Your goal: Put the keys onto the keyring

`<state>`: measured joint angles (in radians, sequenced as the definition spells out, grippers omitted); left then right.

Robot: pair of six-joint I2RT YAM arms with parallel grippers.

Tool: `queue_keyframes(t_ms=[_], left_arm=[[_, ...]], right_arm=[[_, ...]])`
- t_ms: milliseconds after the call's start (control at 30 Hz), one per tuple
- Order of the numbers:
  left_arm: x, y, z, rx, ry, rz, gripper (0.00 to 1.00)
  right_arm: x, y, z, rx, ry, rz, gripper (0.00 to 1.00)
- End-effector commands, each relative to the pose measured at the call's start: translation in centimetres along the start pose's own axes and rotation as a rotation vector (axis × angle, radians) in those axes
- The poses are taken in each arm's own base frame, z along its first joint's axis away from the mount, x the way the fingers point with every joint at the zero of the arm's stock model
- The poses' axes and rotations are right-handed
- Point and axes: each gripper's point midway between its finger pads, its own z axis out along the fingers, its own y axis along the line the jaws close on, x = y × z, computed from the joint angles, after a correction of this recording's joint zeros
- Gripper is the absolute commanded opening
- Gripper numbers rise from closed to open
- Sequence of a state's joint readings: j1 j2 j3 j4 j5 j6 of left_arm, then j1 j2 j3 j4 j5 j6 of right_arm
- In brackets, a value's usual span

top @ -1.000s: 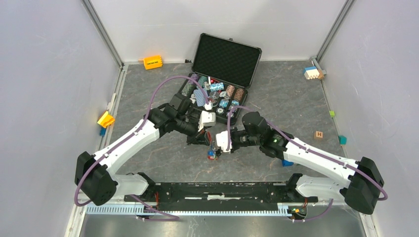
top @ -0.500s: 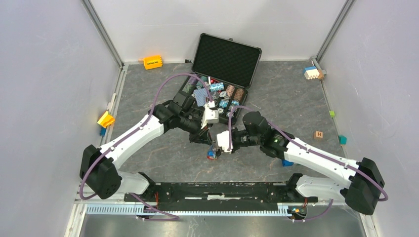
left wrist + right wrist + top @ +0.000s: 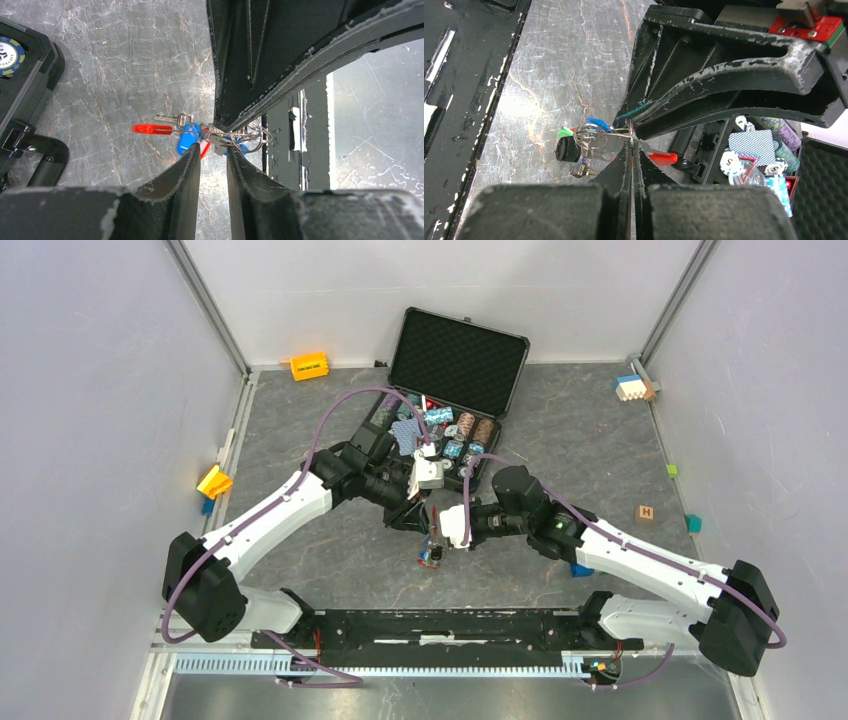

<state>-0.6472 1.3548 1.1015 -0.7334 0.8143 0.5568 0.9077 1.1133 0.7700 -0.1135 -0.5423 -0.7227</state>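
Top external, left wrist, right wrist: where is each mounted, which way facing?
Top external: above and behind the bases, looking down on the table; left arm, right arm and the open poker-chip case show.
Left wrist: on the left arm, looking down past its left pincer at the keys.
Right wrist: on the right arm, looking past its shut right pincer at the keyring.
Shared: both wrist views show the key bunch and the opposite pincer.
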Motion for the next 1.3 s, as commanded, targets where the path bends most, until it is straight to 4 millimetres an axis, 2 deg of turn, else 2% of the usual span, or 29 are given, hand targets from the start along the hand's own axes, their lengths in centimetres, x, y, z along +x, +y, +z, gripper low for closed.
queue_keyframes(t_ms=[0, 433, 600, 733, 867, 1067, 1267], left_arm=[[-2.4, 0.0, -1.5, -0.038, -0.055, 0.103, 0.34], [-2.3, 0.7, -1.6, -0.072, -0.035, 0.106, 0.37], [-1.9, 1.4, -3.7, -0.179, 0.021, 0.207, 0.42], [-2.4, 1.7, -5.3, -0.27, 0.016, 0.319, 0.56], [-2.8, 1.1, -6.2, -0.295, -0.006, 0.36, 0.58], [-3.4, -1.6, -4.9, -0.181, -0.148, 0.439, 0.61], [-2.8, -2.0, -3.5, -0.139, -0.217, 0.53, 0.61]], right_arm=[[-1.5, -1.4, 0.0, 0.041, -0.039, -0.012, 0.0], [-1.6, -1.3, 0.2, 0.033, -0.05, 0.011, 0.0], [-2.0, -1.4, 0.2, 0.038, -0.064, 0.031, 0.0], [-2.2, -1.5, 0.3, 0.032, -0.088, 0.101, 0.0], [-2.7, -2.1, 0.2, 0.032, -0.13, 0.166, 0.0], [-3.5, -2.3, 0.2, -0.001, -0.191, 0.241, 0.0], [-3.7, -2.4, 0.1, -0.014, -0.218, 0.265, 0.0]])
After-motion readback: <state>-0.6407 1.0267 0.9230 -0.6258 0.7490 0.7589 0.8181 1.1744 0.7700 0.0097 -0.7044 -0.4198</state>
